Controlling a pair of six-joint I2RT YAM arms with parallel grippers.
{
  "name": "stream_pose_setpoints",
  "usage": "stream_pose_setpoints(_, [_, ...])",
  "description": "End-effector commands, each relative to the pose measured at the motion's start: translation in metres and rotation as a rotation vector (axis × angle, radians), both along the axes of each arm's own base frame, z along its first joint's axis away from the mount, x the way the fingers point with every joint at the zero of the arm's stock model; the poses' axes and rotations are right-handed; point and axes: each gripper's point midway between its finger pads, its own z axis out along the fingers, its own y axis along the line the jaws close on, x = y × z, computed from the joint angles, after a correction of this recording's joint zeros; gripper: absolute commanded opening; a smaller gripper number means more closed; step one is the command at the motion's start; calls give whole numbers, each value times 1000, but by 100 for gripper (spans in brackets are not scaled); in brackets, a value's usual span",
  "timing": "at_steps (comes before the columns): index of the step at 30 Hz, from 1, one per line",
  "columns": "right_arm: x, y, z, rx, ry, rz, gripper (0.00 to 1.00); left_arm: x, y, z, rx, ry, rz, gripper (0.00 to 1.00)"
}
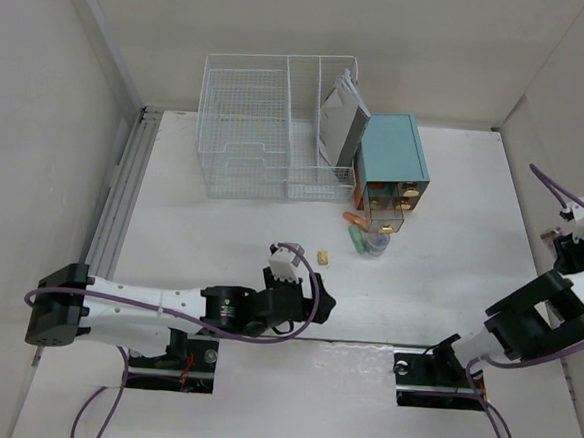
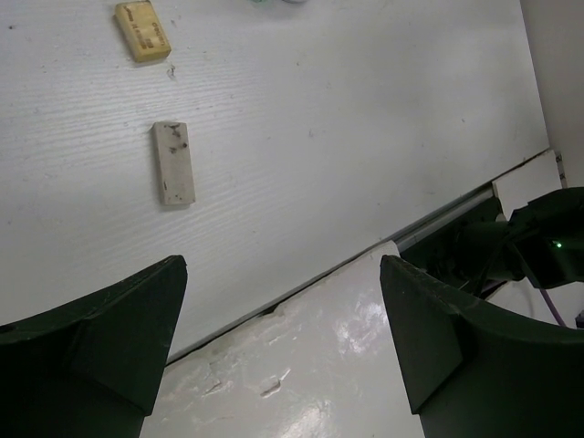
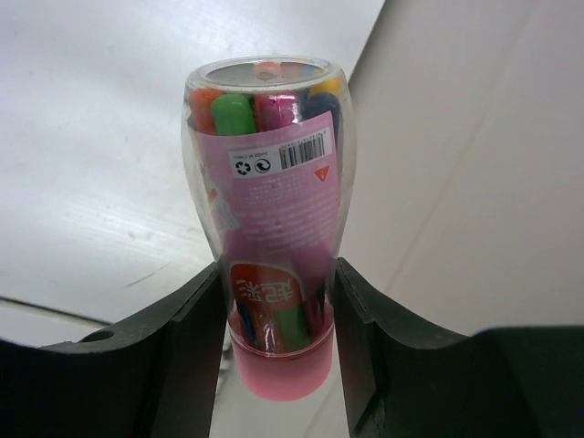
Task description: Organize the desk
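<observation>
Right gripper [image 3: 278,274]: jaws pinching a clear bottle-shaped case of coloured markers [image 3: 269,173]; pink label shows barcode and recycling marks, its print illegible, lower part half hidden between the fingers [image 3: 164,347]. Left gripper [image 2: 283,274]: spread wide, empty, over the white desk [image 2: 365,109], where a yellow eraser [image 2: 143,30] and a smudged whitish block [image 2: 172,162] lie apart. Far side of desk: wire-mesh basket [image 1: 248,126], teal drawer box [image 1: 392,151], small coloured items [image 1: 366,234] before it too small to identify.

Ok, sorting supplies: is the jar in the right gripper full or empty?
Full, or nearly: coloured markers pack the clear jar, visible through its wall.
</observation>
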Motion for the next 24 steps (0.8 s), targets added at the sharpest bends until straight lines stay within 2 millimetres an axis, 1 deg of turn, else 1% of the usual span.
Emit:
stream_pose_setpoints(1, [18, 46, 26, 122, -90, 133, 7, 0, -11, 22, -54, -10, 8, 84])
stream_pose_setpoints(2, [23, 54, 35, 108, -121, 159, 7, 0, -11, 22, -54, -10, 8, 84])
stream_pose_setpoints(3, [29, 68, 35, 109, -120, 205, 7, 0, -11, 22, -54, -10, 8, 84])
stream_pose_setpoints(5, [39, 91, 45, 96, -154, 278, 5, 1, -12, 24, -54, -15, 16, 84])
stream_pose_setpoints(6, [49, 110, 50, 116, -177, 333, 5, 2, -13, 23, -45, -14, 16, 84])
stream_pose_setpoints(7, [53, 120, 54, 128, -192, 358, 5, 2, -13, 23, -45, -14, 16, 84])
stream_pose_setpoints(8, [66, 137, 65, 147, -225, 401, 4, 3, -13, 23, -35, -18, 23, 84])
stream_pose_setpoints(9, [68, 138, 71, 162, -240, 386, 4, 3, -13, 23, -35, -18, 23, 84])
stream_pose_setpoints(10, [76, 154, 79, 179, -259, 436, 4, 3, -15, 27, -44, -19, 24, 84])
stream_pose_setpoints(11, [79, 164, 85, 216, -267, 433, 2, 3, -14, 22, -26, -17, 23, 84])
stream_pose_setpoints(12, [88, 172, 97, 220, -292, 458, 2, 5, -15, 27, -34, -23, 31, 84])
stream_pose_setpoints(13, [95, 191, 109, 256, -314, 492, 2, 5, -15, 27, -34, -23, 31, 84])
stream_pose_setpoints(14, [99, 202, 112, 258, -327, 534, 2, 5, -15, 27, -34, -23, 31, 84])
stream_pose_setpoints(15, [105, 212, 117, 298, -318, 526, 2, 6, -16, 31, -43, -29, 39, 84])
stream_pose_setpoints(16, [108, 225, 119, 322, -313, 541, 2, 6, -16, 31, -43, -29, 39, 84])
stream_pose_setpoints(17, [120, 246, 124, 315, -334, 605, 2, 6, -17, 28, -34, -28, 39, 84])
stream_pose_setpoints(18, [122, 261, 128, 373, -324, 583, 1, 8, -18, 30, -35, -34, 46, 84])
stream_pose_setpoints(19, [124, 274, 126, 390, -322, 581, 1, 8, -18, 30, -35, -34, 46, 84])
stream_pose_setpoints(20, [140, 296, 135, 352, -379, 634, 1, 8, -19, 30, -41, -28, 51, 84])
stream_pose_setpoints(21, [144, 308, 137, 358, -398, 634, 0, 8, -21, 31, -39, -28, 51, 84])
stream_pose_setpoints(22, [146, 320, 126, 435, -361, 565, 0, 8, -21, 31, -39, -28, 51, 84])
stream_pose_setpoints(23, [153, 327, 127, 422, -386, 548, 0, 8, -21, 31, -39, -28, 51, 84])
stream_pose_setpoints(24, [160, 348, 138, 416, -452, 594, 0, 9, -23, 30, -41, -28, 51, 84])
